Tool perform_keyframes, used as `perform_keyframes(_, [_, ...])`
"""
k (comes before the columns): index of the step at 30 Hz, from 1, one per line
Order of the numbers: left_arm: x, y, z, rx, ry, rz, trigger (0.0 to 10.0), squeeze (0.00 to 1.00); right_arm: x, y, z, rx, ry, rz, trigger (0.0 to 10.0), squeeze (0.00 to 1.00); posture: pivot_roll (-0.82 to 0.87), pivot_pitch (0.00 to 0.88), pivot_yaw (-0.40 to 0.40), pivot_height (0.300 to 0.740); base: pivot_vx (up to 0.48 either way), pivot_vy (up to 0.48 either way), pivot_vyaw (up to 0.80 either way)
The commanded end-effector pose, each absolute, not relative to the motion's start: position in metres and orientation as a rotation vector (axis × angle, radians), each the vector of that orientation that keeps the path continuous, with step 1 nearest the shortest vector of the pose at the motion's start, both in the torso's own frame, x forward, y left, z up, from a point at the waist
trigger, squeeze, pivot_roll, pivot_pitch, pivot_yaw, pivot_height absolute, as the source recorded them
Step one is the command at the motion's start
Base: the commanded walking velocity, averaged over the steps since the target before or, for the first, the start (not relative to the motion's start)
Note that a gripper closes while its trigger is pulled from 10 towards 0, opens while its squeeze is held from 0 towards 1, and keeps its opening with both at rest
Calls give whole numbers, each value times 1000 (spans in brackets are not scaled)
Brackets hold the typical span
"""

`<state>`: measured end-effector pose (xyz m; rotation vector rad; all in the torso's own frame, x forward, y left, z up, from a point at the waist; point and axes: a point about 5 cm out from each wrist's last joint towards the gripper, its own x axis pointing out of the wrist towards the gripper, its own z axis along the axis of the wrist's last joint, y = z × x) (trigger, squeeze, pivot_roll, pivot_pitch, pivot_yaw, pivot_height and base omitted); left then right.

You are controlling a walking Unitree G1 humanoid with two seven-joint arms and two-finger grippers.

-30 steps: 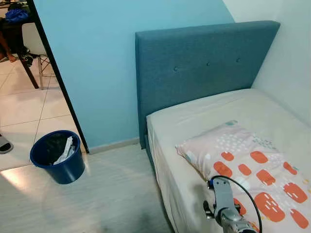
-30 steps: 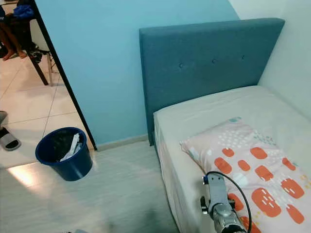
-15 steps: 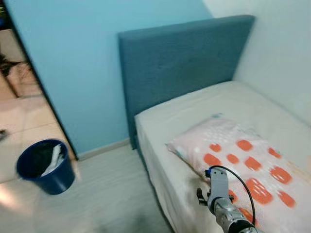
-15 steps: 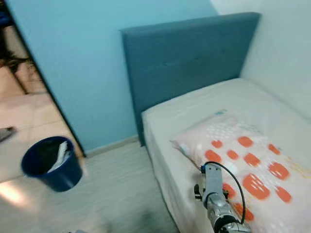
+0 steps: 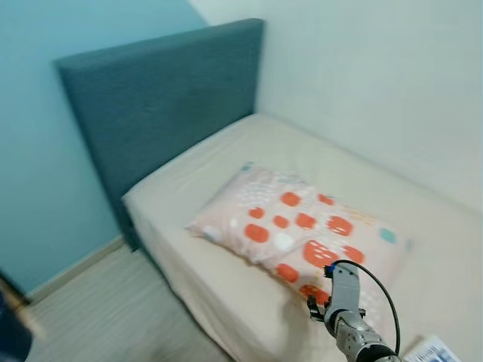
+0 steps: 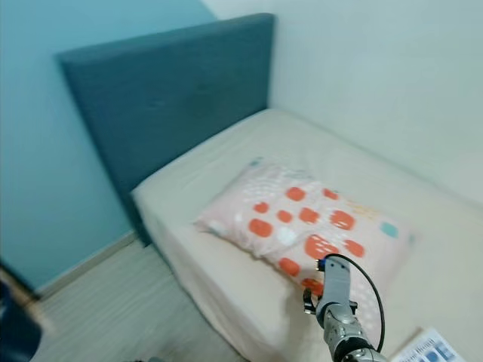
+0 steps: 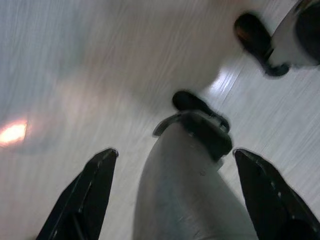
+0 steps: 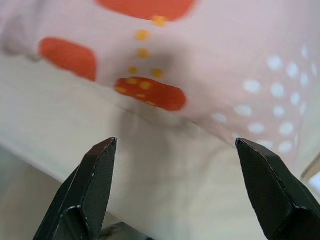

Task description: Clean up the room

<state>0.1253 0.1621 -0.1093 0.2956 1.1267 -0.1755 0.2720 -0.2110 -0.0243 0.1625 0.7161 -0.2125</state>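
A pale pink pillow (image 5: 298, 230) with orange patches lies across the cream mattress (image 5: 226, 154) of a bed with a blue padded headboard (image 5: 158, 98). My right arm (image 5: 346, 313) reaches up from the lower edge, over the pillow's near end. In the right wrist view my right gripper (image 8: 176, 145) is open and empty, with the pillow (image 8: 210, 60) and the sheet's edge just beyond its fingers (image 8: 95, 185). In the left wrist view my left gripper (image 7: 175, 154) hangs open over the pale wood floor (image 7: 75, 75), beside my own leg.
A printed paper or booklet (image 5: 434, 351) lies on the bed at the lower right. A white wall (image 5: 377, 83) runs along the bed's far side and a light blue wall (image 5: 30, 173) stands left of the headboard. Wood floor (image 5: 106, 317) lies left of the bed.
The camera has swung to the right: the blue bin and the doorway have slid partly out on the left, and the pillow now sits mid-picture. My right arm stays low in view.
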Motion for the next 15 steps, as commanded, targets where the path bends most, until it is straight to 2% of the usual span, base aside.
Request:
perform_keyframes(1, [118, 165, -111, 301, 1155, -172, 10000, 0, 278, -202, -21, 253, 694, -179, 10000, 0, -71, 54, -30, 735, 0, 0, -738])
perform_keyframes(15, [120, 167, -111, 306, 1154, -161, 10000, 0, 282, -176, -20, 300, 701, 18, 10000, 0, -70, 53, -28, 735, 0, 0, -738])
